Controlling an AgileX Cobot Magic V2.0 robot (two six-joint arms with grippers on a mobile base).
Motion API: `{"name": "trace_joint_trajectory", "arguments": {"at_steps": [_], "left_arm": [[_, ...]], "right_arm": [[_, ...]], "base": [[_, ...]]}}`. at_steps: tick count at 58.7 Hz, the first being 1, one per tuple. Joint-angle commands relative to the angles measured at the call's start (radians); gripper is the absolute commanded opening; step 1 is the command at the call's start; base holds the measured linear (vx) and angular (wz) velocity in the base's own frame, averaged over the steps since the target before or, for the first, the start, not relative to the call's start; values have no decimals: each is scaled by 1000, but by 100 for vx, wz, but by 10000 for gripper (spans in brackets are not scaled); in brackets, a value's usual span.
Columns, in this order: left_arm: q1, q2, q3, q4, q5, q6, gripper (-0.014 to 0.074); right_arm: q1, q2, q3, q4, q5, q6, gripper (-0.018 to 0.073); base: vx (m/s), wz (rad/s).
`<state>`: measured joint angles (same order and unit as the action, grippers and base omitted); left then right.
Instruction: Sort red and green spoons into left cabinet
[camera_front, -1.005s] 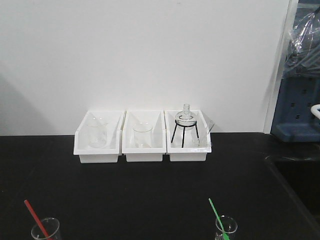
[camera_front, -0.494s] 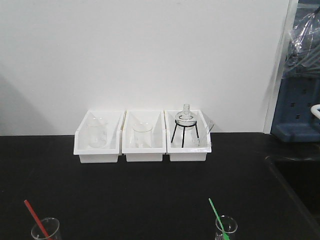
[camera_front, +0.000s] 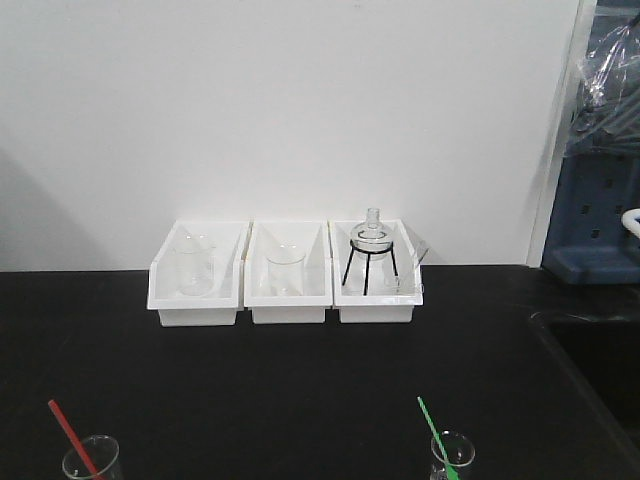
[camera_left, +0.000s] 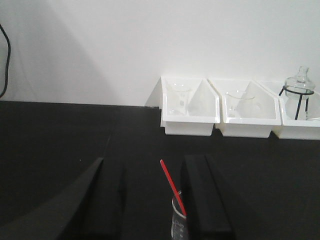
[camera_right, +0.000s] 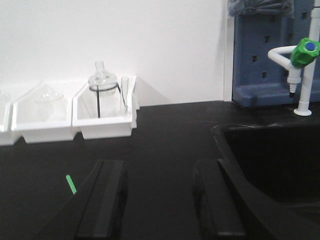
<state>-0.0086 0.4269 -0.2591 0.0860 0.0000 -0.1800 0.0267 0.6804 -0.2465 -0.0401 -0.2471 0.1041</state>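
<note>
The red spoon (camera_left: 173, 188) stood in a beaker (camera_left: 178, 226) at lower centre, handle slanting up-left, inside the wide-spread left gripper (camera_left: 152, 200); the green spoon (camera_right: 71, 184) showed lower left, outside the wide right gripper (camera_right: 160, 200)

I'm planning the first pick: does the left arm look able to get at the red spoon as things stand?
Probably yes. The left gripper is open, and the red spoon stands in a glass beaker just ahead of its fingers, with nothing in between.
</note>
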Motion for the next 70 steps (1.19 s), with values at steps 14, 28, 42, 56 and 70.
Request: {"name": "trace_joint_trajectory", "arguments": {"at_steps": [14,28,42,56,70], "left_arm": [[-2,316,-15,-1,-401,-11,413],[-2,605,-15,0,-691,-11,413],[-2,877,-62,63,-957,-99,413],[-2,1071,-183,104,-967,-116,413],[-2,1165,-242,100,-970,-116,415]], "right_arm": [[-3,357,-85,-407,-380,196,389],[-3,588,-205,-507,-471,240,389],[-3,688,-245,-507,-508,236,389],[-3,703,-245,-507,-502,232,389],[-3,703,-245,-507,-502,232,389]], "base": [[0,0],[0,0],[0,0],[0,0],[0,0]]}}
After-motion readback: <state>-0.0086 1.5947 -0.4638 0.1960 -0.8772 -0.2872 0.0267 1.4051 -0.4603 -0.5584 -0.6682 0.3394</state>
